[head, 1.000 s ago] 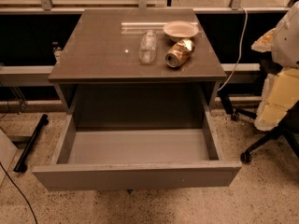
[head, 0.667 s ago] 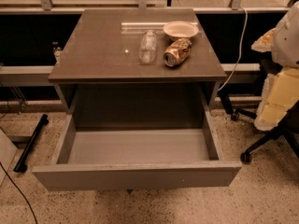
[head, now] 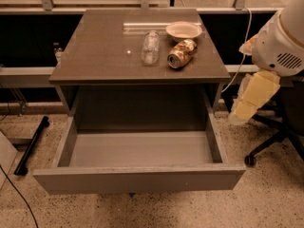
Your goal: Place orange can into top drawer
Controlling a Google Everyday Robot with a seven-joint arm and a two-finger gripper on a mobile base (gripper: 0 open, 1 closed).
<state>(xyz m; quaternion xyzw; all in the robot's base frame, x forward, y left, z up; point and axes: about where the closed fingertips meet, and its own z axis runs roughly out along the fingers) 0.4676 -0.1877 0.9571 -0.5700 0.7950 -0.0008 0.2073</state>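
The orange can [head: 181, 53] lies on its side on the grey cabinet top [head: 99, 56], silver end facing front-left, between a clear plastic bottle [head: 150, 47] and a bowl. The top drawer [head: 137, 178] is pulled fully open below the cabinet top, and its inside holds nothing. My arm's white and cream links [head: 266, 70] hang at the right edge, beside the cabinet and apart from the can. The gripper itself is in view, open.
A shallow cream bowl [head: 183, 30] stands just behind the can. An office chair base [head: 273, 144] is on the floor at the right, under my arm. A black bar [head: 31, 146] and a cable lie on the floor at the left.
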